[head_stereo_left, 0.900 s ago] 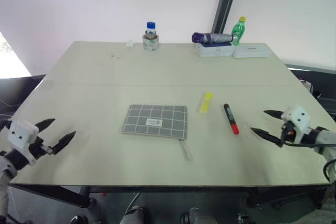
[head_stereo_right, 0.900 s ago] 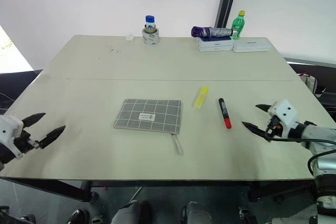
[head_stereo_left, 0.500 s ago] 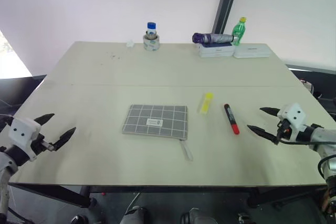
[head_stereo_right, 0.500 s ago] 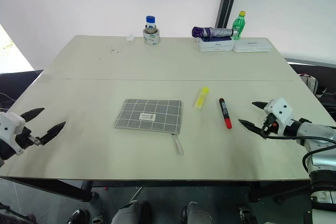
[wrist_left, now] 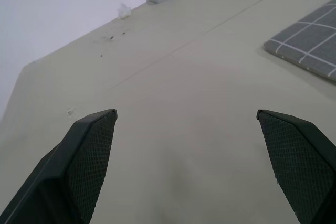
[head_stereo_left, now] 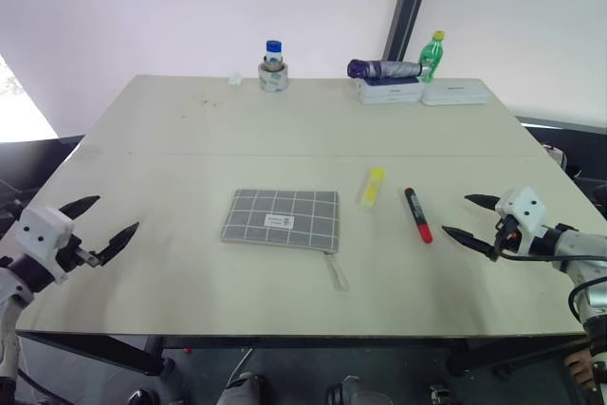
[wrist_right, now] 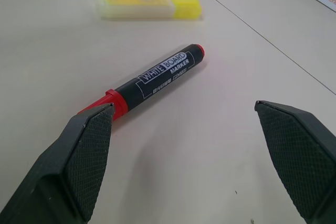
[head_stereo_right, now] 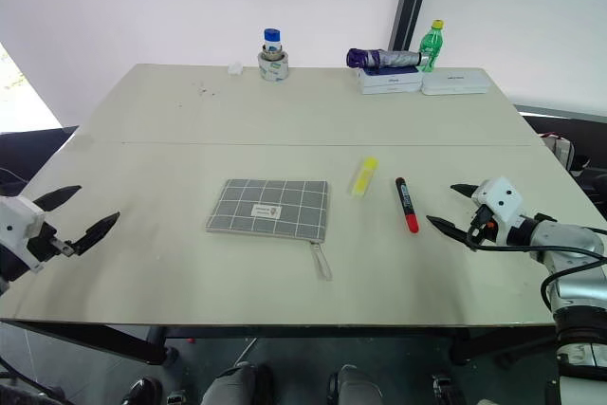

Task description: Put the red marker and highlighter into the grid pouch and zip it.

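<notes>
Right claw (head_stereo_right: 453,208) (wide open, empty) nearer red marker (head_stereo_right: 405,204) than before, seemingly apart; left claw (head_stereo_left: 100,219) open, empty.

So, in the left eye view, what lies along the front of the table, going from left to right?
left gripper → grid pouch → highlighter → red marker → right gripper

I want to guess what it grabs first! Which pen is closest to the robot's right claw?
The red marker, black with a red cap. It lies right beside the open right gripper; the stubby yellow highlighter lies farther off, toward the grid pouch.
</notes>
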